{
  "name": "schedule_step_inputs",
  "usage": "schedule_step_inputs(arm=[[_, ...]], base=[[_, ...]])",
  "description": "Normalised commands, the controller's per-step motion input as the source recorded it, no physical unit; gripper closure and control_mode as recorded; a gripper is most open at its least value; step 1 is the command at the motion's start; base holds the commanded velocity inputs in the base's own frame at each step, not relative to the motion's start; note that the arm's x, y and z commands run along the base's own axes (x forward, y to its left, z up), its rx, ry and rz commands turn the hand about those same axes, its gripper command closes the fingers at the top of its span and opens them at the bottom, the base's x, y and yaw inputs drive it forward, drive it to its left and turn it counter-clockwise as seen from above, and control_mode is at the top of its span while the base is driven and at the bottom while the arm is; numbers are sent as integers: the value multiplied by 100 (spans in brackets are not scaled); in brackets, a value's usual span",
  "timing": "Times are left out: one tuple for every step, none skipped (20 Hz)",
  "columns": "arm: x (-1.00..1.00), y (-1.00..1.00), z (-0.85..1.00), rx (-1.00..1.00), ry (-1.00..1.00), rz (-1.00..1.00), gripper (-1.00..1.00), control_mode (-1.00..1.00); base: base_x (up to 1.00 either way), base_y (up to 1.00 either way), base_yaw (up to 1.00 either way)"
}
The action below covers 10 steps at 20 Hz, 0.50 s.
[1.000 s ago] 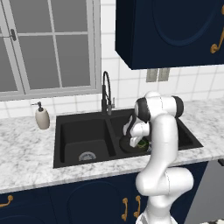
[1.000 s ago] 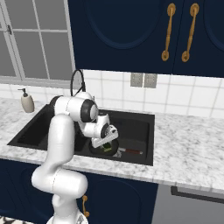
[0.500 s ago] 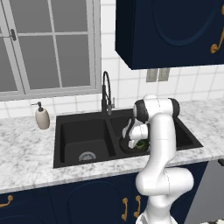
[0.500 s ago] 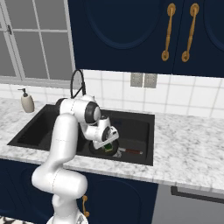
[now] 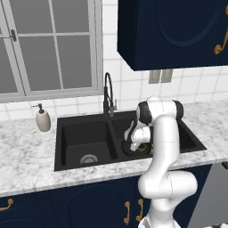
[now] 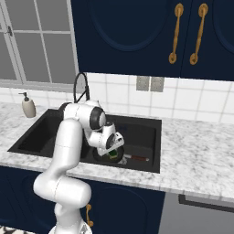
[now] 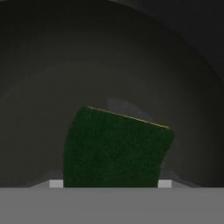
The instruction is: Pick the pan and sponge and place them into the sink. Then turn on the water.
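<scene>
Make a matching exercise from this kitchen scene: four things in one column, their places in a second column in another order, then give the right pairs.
Things:
1. sponge
2. pan
3. soap bottle
4. faucet

Places:
A. on the counter left of the sink
B. in the right basin, handle pointing right
C. behind the divider between the basins
D. at the claw, over the pan

Pairs: 1-D, 2-B, 3-A, 4-C
</scene>
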Motion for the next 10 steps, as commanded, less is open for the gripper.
schedule_step_inputs(arm=[[0, -1, 22, 0, 0, 0, -100, -100], [0, 0, 38, 0, 0, 0, -100, -100], [0, 0, 56, 0, 4, 0, -100, -100], [0, 0, 71, 0, 6, -1, -100, -100], [0, 0, 69, 0, 5, -1, -100, -100], [-2, 0, 66, 0, 1, -3, -100, -100], [-9, 0, 54, 0, 0, -4, -100, -100], [-14, 0, 69, 0, 0, -3, -100, -100], [-16, 0, 76, 0, 0, -3, -100, -100], [-22, 0, 95, 2, 0, -2, -100, -100]], base=[[0, 0, 0], [0, 0, 0], [0, 0, 0], [0, 0, 0], [0, 0, 0], [0, 0, 0], [0, 0, 0], [0, 0, 0], [0, 0, 0], [0, 0, 0]])
